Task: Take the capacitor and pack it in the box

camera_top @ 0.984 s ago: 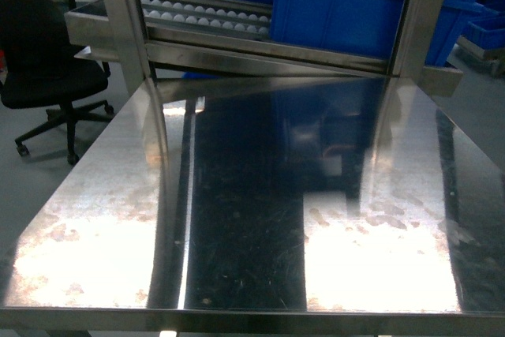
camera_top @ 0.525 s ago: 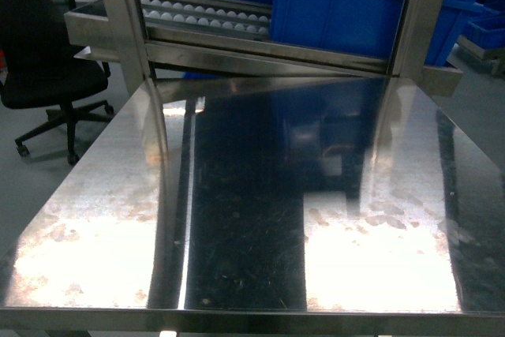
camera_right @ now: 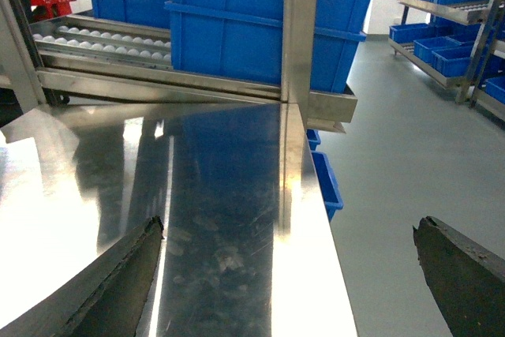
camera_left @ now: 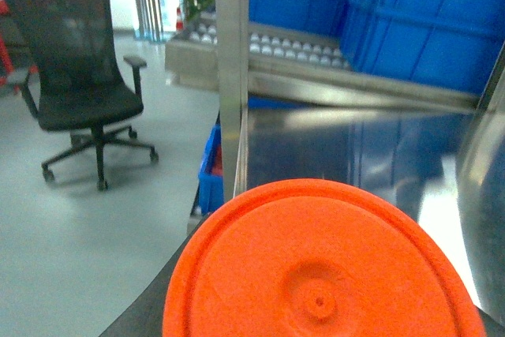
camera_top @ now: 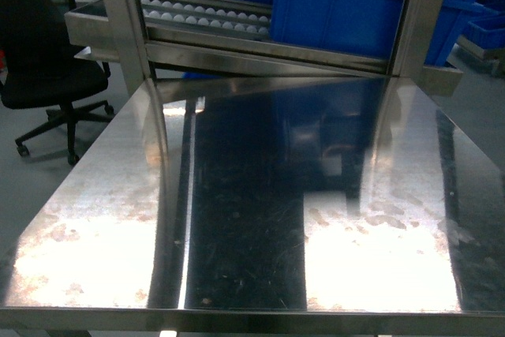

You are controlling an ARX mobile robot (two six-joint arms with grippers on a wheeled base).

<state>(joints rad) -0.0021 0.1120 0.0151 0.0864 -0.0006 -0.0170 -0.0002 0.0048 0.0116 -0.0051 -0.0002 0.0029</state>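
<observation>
Head view: steel surface [camera_top: 252,219] is seen with nothing on it; no capacitor and no pink box are visible anywhere. Neither arm shows here. Blue bins [camera_top: 347,5] sit on the roller rack [camera_top: 205,15] at 12 o'clock; their contents are hidden by the walls. An office chair [camera_top: 47,61] stands at 10 o'clock, off the surface.

Risk, as judged: with both task things out of sight, any reach from here would be blind; strong glare and reflections on the steel could also be misread as objects.

Left wrist view: the lower frame is filled by an orange disc [camera_left: 319,266], lid-like, very close to the camera; what it is attached to cannot be told. The left jaws are partly open, most likely holding the disc. Blue bins [camera_left: 426,29] at 1 o'clock, interiors not shown.

Right wrist view: the right gripper [camera_right: 292,274] is seen with jaws spread wide, one dark finger [camera_right: 110,282] at 8 o'clock, the other at 4 o'clock, nothing between them. The outer finger hangs past the surface edge, over the floor; a descent here could clip that edge. Blue bins [camera_right: 245,13] at 12 o'clock, more on shelving [camera_right: 450,5] at 2 o'clock; contents unseen.
</observation>
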